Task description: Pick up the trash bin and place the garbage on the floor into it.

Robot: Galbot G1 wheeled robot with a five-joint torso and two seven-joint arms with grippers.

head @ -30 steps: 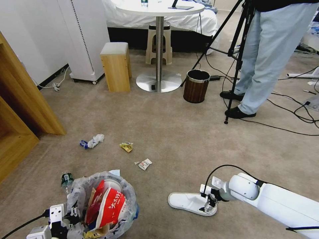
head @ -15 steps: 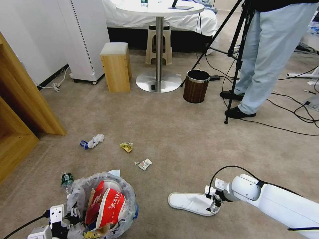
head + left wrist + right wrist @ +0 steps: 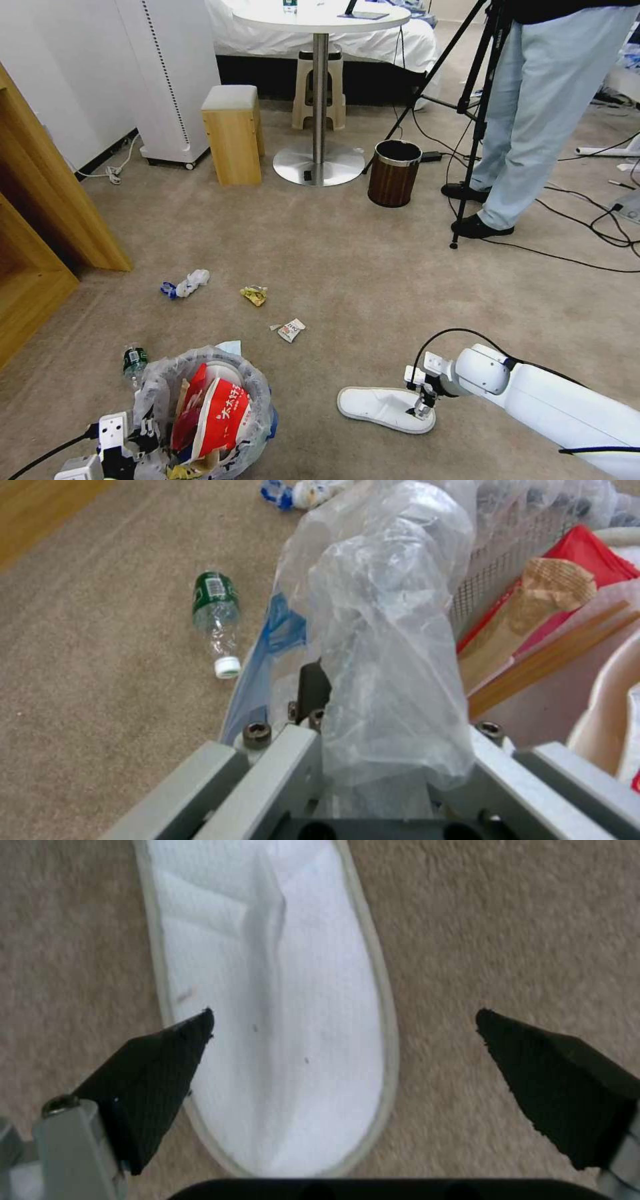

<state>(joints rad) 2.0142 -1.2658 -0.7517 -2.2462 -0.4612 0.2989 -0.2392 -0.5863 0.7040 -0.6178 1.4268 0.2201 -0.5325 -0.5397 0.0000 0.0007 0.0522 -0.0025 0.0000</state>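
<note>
The trash bin hangs clenched at its rim in the left claw; the right claw hovers released over a white slipper.

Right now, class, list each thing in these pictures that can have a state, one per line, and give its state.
trash bin: upright, nearly full, its bag rim pinched by the left gripper
right gripper: open, above one end of the slipper
slipper: lying flat on the floor
plastic bottle: capped, on its side beside the bin
yellow wrapper: crumpled on the floor
brown bin: upright
</note>
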